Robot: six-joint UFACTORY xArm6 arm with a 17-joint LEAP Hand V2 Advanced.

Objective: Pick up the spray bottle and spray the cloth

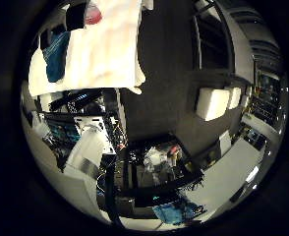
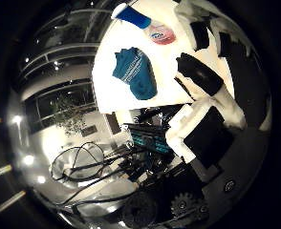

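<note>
Looking out from my palm, I see the white table [image 2: 126, 90] first, its surface broad and bright. On it lies the teal cloth [image 2: 135, 72], crumpled, out in the open part of the tabletop. The spray bottle [image 2: 147, 26] lies on its side at the far edge of the table, beyond the cloth and apart from it, blue at one end and pink at the other. My hand [image 2: 205, 81] hangs well clear of both; my fingers [image 2: 198, 71] reach out loosely, apart from one another, with nothing between them.
</note>
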